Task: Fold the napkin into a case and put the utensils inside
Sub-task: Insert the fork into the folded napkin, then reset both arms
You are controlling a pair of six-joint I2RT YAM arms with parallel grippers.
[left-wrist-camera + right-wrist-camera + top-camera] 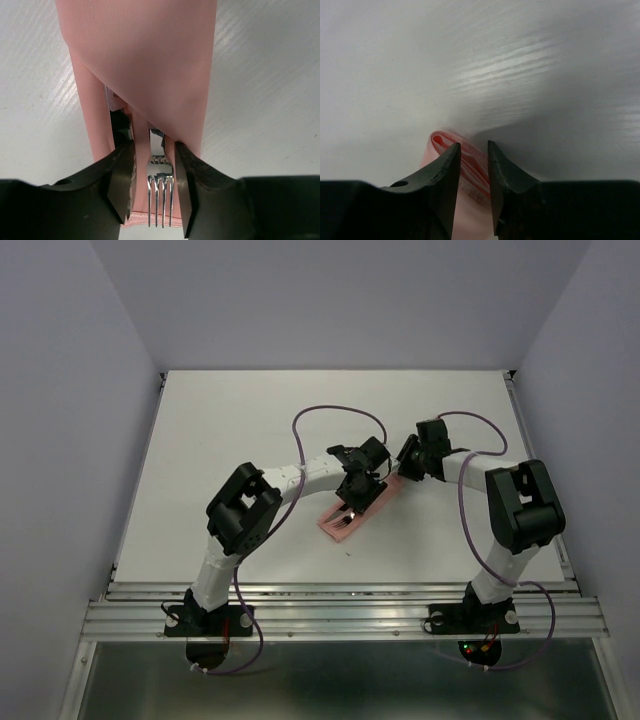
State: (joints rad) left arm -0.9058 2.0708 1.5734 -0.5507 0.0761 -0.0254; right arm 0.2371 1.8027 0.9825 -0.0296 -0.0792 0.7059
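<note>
The salmon-pink napkin [343, 524] lies on the table folded into a narrow case [150, 60], seen close in the left wrist view. A silver fork [160, 187] lies on its lower layer with the handle tucked under the diagonal flap and the tines near the hem. Beside the fork, a second silvery utensil [115, 107] peeks out from under the flap. My left gripper [155, 145] is open, its fingers either side of the fork head with gaps. My right gripper [473, 145] stands open astride the case's folded far end [442, 142].
The white table [230, 430] is bounded by grey walls at the back and sides. A metal rail [340, 605] runs along the near edge by both arm bases. Both wrists crowd together over the case, with purple cables looping above them.
</note>
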